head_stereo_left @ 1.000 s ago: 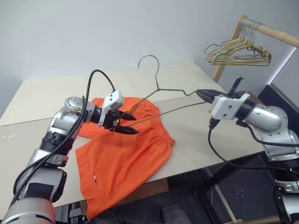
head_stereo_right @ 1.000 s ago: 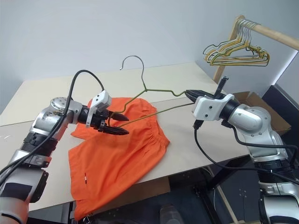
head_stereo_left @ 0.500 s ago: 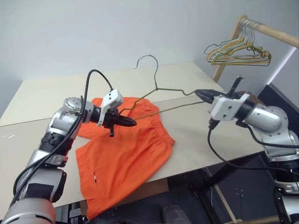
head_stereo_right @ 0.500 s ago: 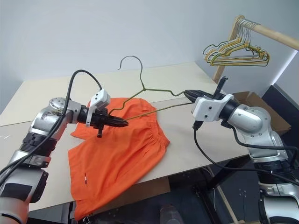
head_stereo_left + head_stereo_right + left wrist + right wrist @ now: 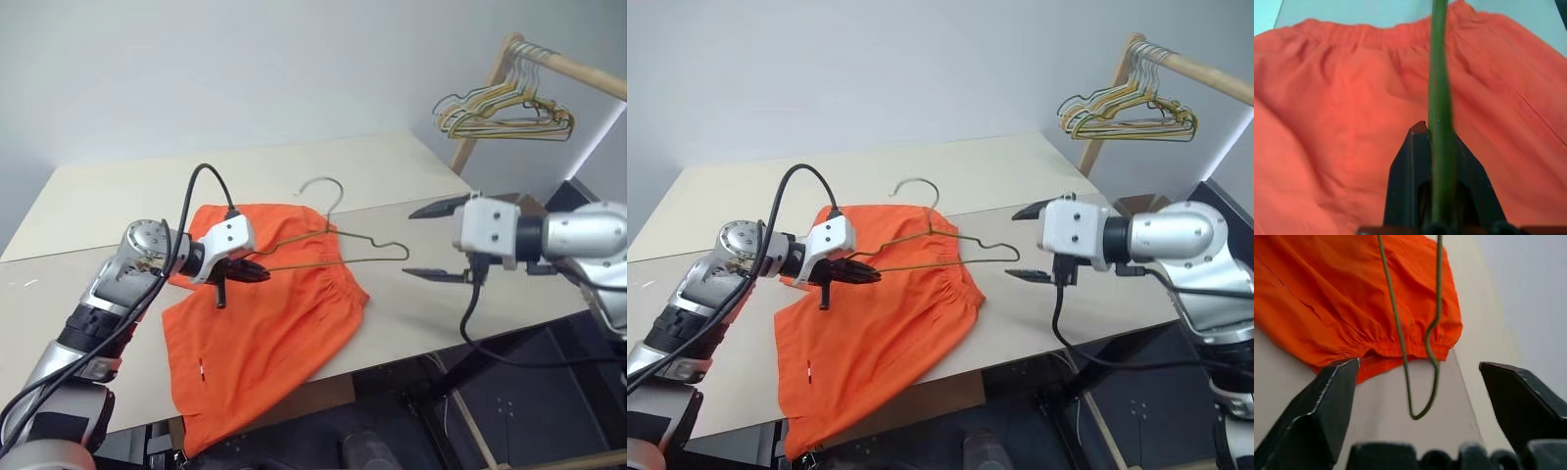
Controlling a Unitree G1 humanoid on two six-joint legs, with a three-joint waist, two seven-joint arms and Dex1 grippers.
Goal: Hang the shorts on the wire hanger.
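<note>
Several spare hangers [image 5: 505,110] on rack, wire hanger [image 5: 338,247] over shorts [image 5: 265,323]

shorts [image 5: 260,333] hem perhaps past table [image 5: 98,196] edge

your left arm reaches in from the lower left of the head view, forearm angled up toward the middle, wrist bent so the left gripper [image 5: 257,273] points right and slightly down. its two black fingers are pressed together, pinching the wire hanger [image 5: 328,247] near one end. your right arm enters from the right edge, forearm roughly level, with the right gripper [image 5: 431,241] pointing left at centre right. its fingers [image 5: 1327,404] are spread wide, one above the other, gripping nothing and just clear of the hanger's near corner.
</note>
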